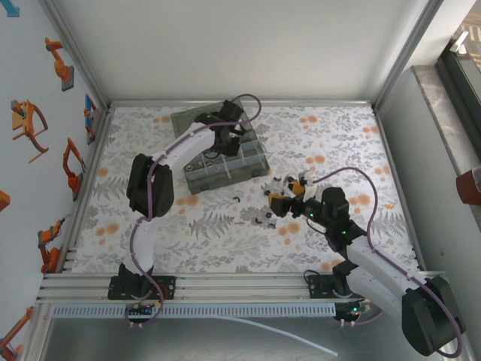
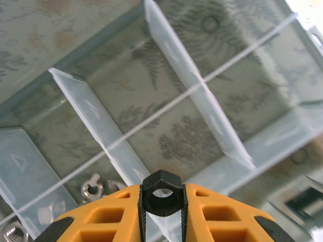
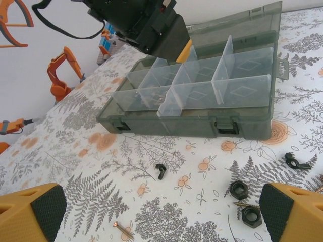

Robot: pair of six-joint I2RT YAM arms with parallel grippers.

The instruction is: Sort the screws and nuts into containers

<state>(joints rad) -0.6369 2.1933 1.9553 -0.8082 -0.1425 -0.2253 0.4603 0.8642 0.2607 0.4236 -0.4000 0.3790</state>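
Hanging over the box (image 1: 252, 167) at the far middle of the table (image 1: 203, 226), the left gripper (image 2: 161, 209) pinches a black nut (image 2: 161, 194) between its orange fingertips, which press on opposite flats while the bore faces the wrist camera. Below it lie the box's compartments, split by clear dividers (image 2: 202, 91). One at the lower left of that view holds silver nuts (image 2: 92, 187), and the fern cloth shows through the floor of those right under the held nut. To the right of the box, the right gripper (image 1: 289, 194) hovers well above the cloth, its fingers spread wide with nothing between them. From its wrist, two loose nuts (image 3: 238, 190) lie just inside the finger at the right of that view. A wing nut (image 3: 295, 161) sits beyond them, a small black piece (image 3: 160, 171) lies nearer the box, and a copper-coloured screw (image 3: 122, 229) lies close to the bottom edge. The lid (image 3: 237, 22) stands open on the box's far side.
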